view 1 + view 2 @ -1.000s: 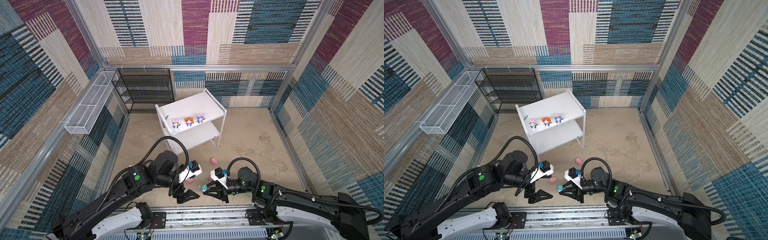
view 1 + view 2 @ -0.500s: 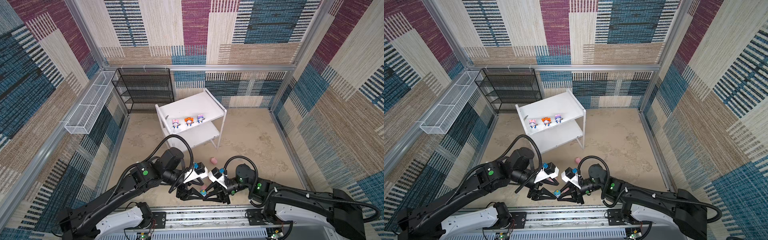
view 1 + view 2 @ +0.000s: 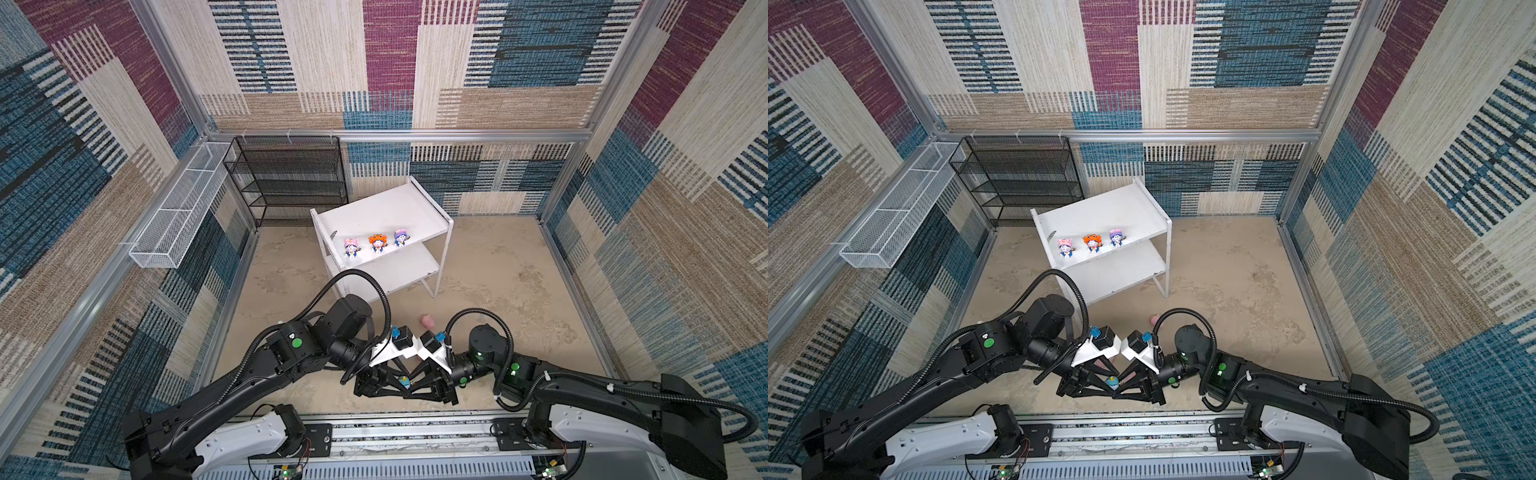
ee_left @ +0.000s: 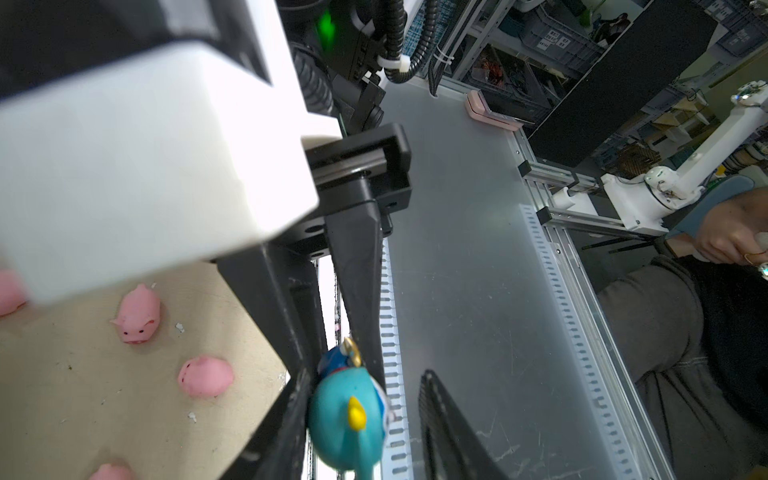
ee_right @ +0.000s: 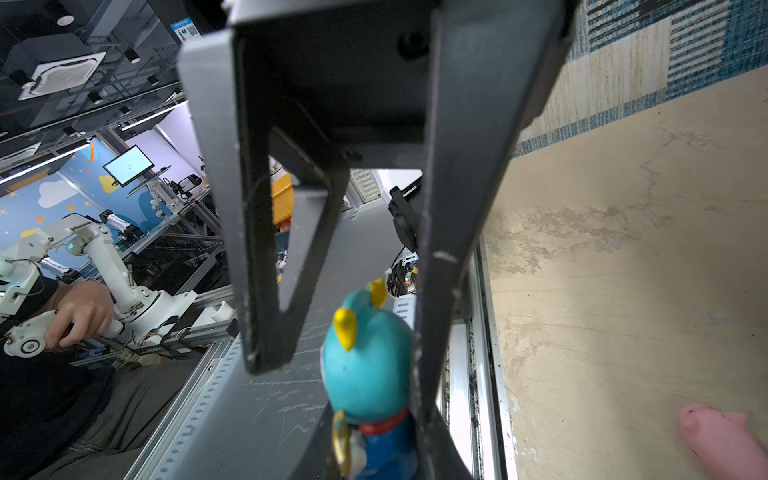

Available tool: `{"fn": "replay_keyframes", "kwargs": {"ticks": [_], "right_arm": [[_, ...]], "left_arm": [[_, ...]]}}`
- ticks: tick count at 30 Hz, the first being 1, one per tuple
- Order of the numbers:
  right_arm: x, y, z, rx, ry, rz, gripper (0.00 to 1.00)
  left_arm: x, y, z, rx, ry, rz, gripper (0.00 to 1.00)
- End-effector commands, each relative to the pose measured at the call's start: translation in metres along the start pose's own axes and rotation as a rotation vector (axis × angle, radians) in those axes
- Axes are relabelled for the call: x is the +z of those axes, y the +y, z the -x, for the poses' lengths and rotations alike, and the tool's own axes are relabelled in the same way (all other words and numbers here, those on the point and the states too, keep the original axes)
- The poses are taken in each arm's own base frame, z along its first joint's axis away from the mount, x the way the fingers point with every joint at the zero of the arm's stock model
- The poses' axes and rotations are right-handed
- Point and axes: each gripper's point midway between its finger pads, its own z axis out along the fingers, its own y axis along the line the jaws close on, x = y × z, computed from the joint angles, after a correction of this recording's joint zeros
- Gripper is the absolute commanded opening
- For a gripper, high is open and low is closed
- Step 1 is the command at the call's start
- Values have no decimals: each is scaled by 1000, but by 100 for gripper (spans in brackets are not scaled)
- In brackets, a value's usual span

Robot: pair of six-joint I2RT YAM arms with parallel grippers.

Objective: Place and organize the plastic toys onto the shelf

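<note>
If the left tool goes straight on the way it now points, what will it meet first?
The teal-hooded figurine: its head lies between the open fingers of the left tool, while the right tool grips its body. Right behind it, probably, comes the right tool itself.

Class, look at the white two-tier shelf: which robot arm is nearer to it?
Left. The left arm raises its elbow close in front of the shelf, by its near front leg. The right arm bends farther off, to the right.
</note>
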Motion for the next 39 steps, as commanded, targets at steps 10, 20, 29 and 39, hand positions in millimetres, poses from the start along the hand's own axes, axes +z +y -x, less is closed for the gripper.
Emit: {"fn": "replay_keyframes", "kwargs": {"ticks": [10, 20, 29, 39], "right_arm": [[-2, 5, 12, -17, -28, 17, 18], [-1, -1, 14, -38, 3, -27, 35], [0, -7, 15, -52, 44, -72, 45], [1, -11, 17, -67, 56, -92, 30]], "left_arm": [[1, 1, -9, -9, 44, 2, 23], [5, 11, -14, -34, 78, 34, 19], [10, 19, -13, -47, 115, 41, 18], [13, 22, -14, -53, 125, 38, 18]]}}
